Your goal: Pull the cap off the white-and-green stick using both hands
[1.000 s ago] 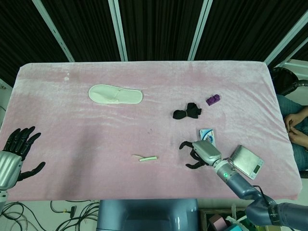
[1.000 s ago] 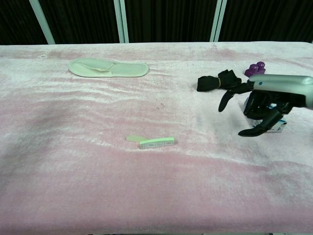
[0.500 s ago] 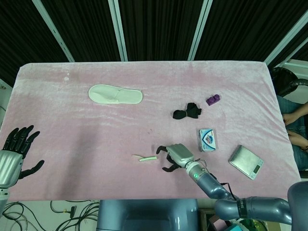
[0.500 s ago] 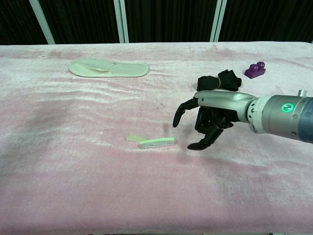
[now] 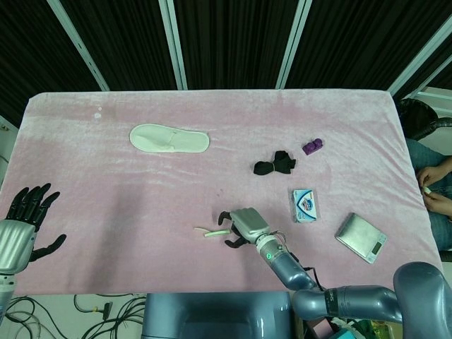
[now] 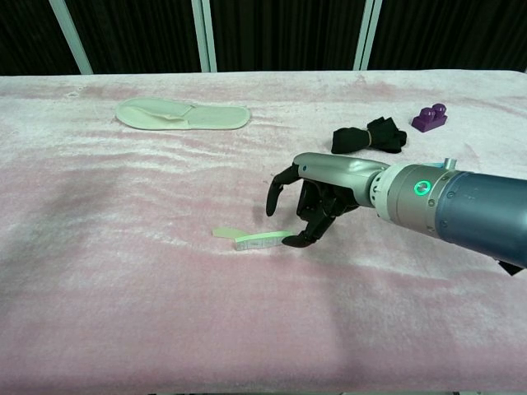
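Note:
The white-and-green stick (image 5: pixel 215 232) (image 6: pixel 262 239) lies flat on the pink cloth near the table's front edge, with a pale strip beside its left end. My right hand (image 5: pixel 236 226) (image 6: pixel 306 201) hovers at the stick's right end, fingers spread and curved downward, holding nothing; one fingertip (image 6: pixel 293 241) is at the stick's end, contact unclear. My left hand (image 5: pixel 28 217) is at the table's front left corner, fingers spread, far from the stick. The chest view does not show it.
A white slipper (image 5: pixel 169 139) (image 6: pixel 183 113) lies at the back left. A black cloth bundle (image 5: pixel 275 164) (image 6: pixel 368 136) and a purple object (image 5: pixel 312 146) (image 6: pixel 429 118) lie at the right. A blue-and-white packet (image 5: pixel 304 205) sits in front of the purple object, and a small scale (image 5: pixel 361 238) further right.
My right hand has swept left across the table from near the packet to the stick's right end. The left hand has barely moved. The stick lies where it was.

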`<state>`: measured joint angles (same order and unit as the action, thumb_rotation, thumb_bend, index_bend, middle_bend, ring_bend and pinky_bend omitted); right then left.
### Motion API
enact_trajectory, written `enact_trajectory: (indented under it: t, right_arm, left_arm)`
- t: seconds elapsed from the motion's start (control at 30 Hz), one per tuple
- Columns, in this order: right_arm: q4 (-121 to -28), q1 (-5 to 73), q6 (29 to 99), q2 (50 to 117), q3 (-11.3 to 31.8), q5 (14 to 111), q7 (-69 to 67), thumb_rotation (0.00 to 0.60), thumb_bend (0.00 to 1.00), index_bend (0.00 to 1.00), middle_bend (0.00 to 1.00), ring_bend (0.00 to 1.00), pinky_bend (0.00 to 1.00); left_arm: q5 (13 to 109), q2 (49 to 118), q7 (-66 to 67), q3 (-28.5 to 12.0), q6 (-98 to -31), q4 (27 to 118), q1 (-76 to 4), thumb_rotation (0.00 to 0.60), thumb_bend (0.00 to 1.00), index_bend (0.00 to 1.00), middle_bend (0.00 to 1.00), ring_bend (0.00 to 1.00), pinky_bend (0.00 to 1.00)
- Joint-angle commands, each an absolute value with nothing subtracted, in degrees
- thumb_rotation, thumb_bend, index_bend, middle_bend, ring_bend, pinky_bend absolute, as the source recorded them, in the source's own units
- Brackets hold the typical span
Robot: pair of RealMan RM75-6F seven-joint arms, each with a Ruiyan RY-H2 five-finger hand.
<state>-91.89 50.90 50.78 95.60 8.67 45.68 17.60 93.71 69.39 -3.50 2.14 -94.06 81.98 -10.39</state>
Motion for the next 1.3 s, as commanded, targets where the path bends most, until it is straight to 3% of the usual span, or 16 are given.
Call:
enact_trajectory:
  t: [0.03,0.9,1.3]
  right_arm:
    - [-91.15,51.11,50.46,96.26,8.75,45.38,17.82,0.6,0.23,0.39,0.94,0.89,1.0]
    - [-82.88,50.96,49.63,102.83,9.71,44.86,18.49,0.6,0.3,0.49,0.95,0.91,1.0]
    - [-82.43,50.84,49.05,103.44,10.19,44.98,18.33,0.6,0.4,0.56,0.96,0.91,1.0]
  left_arm:
    - [93.78,69.43,-3.43,1.96,-93.98,81.97,-10.29,0.6,0.22,0.11,0.02,0.0,0.0]
    - [94.48,69.45,-3.66,0.7,-92.33,82.08,-9.8,0.6,0.22,0.1,0.02,0.0,0.0]
    - [94.32,69.36,-3.65,0.25,-92.08,82.19,-9.56,0.6,0.22,0.1,0.02,0.0,0.0]
